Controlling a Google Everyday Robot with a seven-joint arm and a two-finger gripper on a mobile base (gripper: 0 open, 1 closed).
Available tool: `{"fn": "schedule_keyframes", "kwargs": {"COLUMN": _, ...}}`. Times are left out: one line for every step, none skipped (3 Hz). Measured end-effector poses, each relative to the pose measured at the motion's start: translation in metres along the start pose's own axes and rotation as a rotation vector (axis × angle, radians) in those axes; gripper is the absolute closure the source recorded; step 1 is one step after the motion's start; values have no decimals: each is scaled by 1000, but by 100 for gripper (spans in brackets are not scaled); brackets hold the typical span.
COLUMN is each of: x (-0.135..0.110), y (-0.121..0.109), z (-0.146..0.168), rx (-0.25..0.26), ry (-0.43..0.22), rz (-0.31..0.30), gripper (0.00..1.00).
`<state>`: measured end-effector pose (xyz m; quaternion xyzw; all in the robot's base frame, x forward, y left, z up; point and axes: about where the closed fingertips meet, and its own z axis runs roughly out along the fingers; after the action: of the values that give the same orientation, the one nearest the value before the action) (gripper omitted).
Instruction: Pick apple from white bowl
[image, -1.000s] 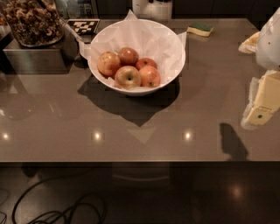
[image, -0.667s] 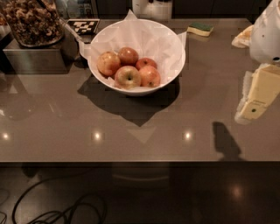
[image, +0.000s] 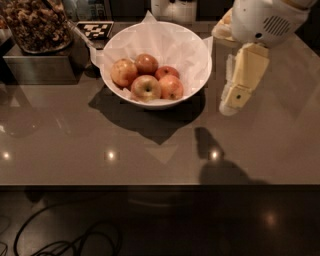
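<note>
Table (image: 75, 140): a wide, glossy grey-brown top that carries everything here; it lies under the claw, and the claw's shadow falls on it just below the claw in the view.
White bowl (image: 196, 82): just beside the claw, on its left as the camera sees it, apart from it and standing on the table; it is large, round and deep.
Robot arm (image: 260, 20): a pale housing directly above the claw, at the upper right of the view.
Claw (image: 228, 102): cream-coloured, hanging tip-down above the table beside the bowl's right rim, outside the bowl; I cannot tell how far open it is, and nothing shows in its hold.
Nut container (image: 35, 25): well away to the claw's left, past the bowl, sitting on a dark box (image: 40, 70).
Paper lining (image: 165, 42): crumpled white sheet inside the bowl, sticking up past the rim.
Apple (image: 124, 72): pale yellow-orange with a pink blush, in the bowl on the side farthest from the claw, touching its neighbours.
Other apples: one with a dark stem dimple (image: 146, 87) at the front, one (image: 171, 87) nearest the claw, two darker red ones (image: 146, 63) behind.
Checkered marker (image: 95, 29): flat, beyond the bowl's far left.
</note>
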<state>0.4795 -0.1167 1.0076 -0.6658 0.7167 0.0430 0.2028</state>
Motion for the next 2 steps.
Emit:
{"fn": "schedule_keyframes", "kwargs": {"x": -41, "y": 3, "z": 8, "rx": -46, "ry": -12, "rz": -111, "gripper": 0}}
{"fn": "schedule_keyframes", "kwargs": {"x": -50, "y": 2, "z": 7, "rx": -34, "ry": -22, "rz": -126, "gripper": 0}}
